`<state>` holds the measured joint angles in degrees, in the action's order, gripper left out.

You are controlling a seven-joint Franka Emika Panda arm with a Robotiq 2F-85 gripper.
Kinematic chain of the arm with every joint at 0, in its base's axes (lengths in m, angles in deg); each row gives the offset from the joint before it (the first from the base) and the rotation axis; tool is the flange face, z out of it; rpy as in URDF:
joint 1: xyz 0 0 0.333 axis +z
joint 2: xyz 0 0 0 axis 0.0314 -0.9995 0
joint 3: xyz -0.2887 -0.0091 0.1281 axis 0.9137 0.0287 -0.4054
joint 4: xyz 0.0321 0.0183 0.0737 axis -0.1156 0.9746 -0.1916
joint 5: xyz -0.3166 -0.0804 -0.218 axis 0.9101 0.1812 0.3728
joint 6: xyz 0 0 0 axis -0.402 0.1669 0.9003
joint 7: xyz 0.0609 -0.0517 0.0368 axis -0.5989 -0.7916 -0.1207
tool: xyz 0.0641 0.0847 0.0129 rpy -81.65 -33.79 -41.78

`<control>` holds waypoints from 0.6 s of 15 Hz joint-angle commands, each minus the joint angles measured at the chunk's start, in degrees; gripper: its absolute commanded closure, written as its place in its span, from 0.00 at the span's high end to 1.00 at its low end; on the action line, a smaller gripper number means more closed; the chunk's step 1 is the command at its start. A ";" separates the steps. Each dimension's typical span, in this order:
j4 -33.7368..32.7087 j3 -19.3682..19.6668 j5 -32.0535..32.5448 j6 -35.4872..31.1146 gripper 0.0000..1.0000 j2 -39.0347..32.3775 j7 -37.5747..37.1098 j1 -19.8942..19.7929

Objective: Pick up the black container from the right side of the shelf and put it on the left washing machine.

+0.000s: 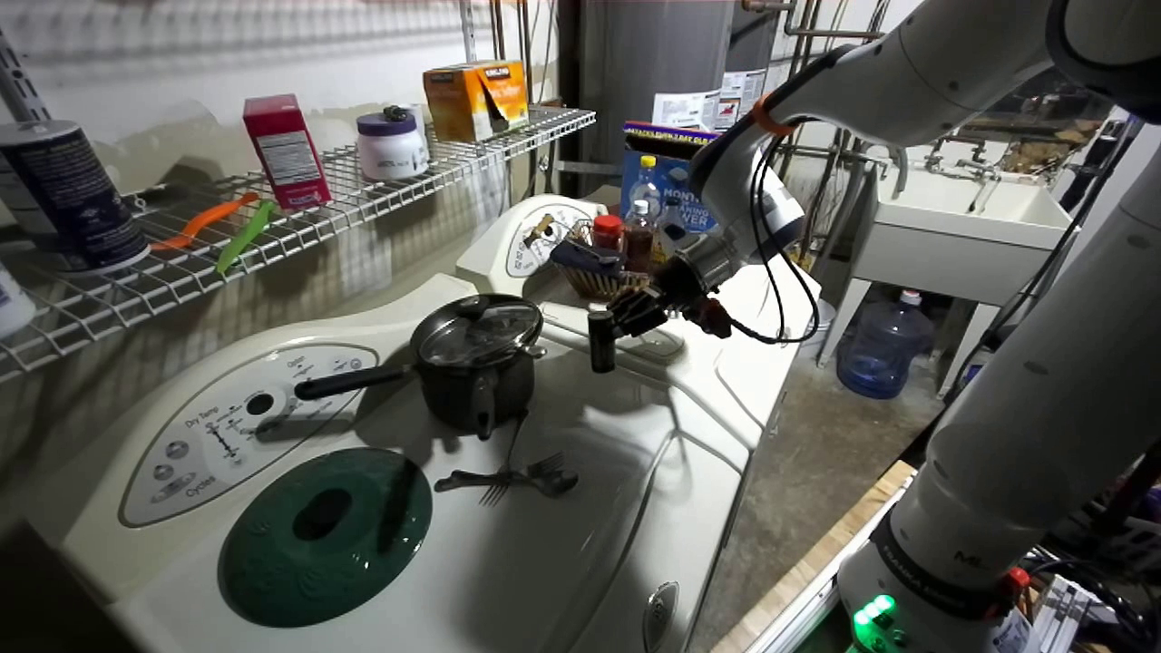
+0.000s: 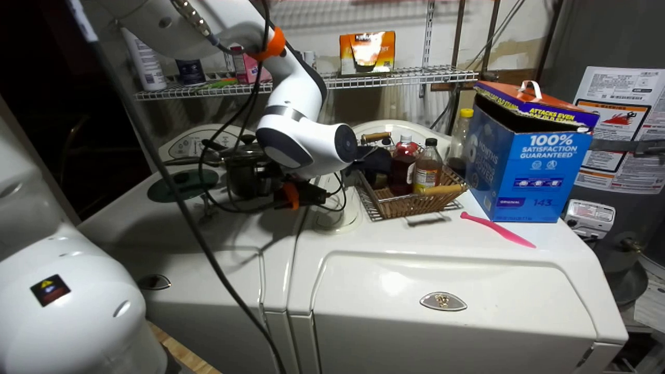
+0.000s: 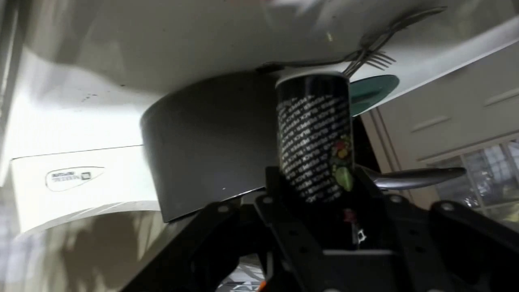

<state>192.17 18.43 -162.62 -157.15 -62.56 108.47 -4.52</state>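
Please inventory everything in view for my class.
Container: 1, black, gripped
Left washer: 1, white, under pot
Right washer: 1, white, alongside
Shelf: 1, whitish, wall
Pot: 1, black, left washer
Disc: 1, green, left washer
Cutlery: several, grey, left washer
Basket: 1, brown, right washer
Bottles: 3+, mixed, in or near basket
Large box: 1, blue, right washer
Slim tool: 1, pink, right washer
Small boxes: 2, orange/magenta, shelf
Slim tools: 2, orange/green, shelf
Jar: 1, white, shelf
Canister: 1, navy, shelf
Tall bottle: 1, white, shelf
Sink: 1, white, background
Jug: 1, blue, under sink
Tank: 1+, grey, rear
Arm: 1, white, over washers
Jaws: 2, black, shut on container
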 commanded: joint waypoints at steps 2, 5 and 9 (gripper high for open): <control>1.74 -0.44 2.00 5.92 0.20 -2.29 8.42 -1.13; 2.03 -2.07 -0.18 2.48 0.20 -4.03 12.58 -0.01; 1.68 -3.65 -3.63 -1.77 0.20 -5.46 16.20 0.82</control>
<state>194.34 15.93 -162.92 -156.11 -66.72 121.05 -4.41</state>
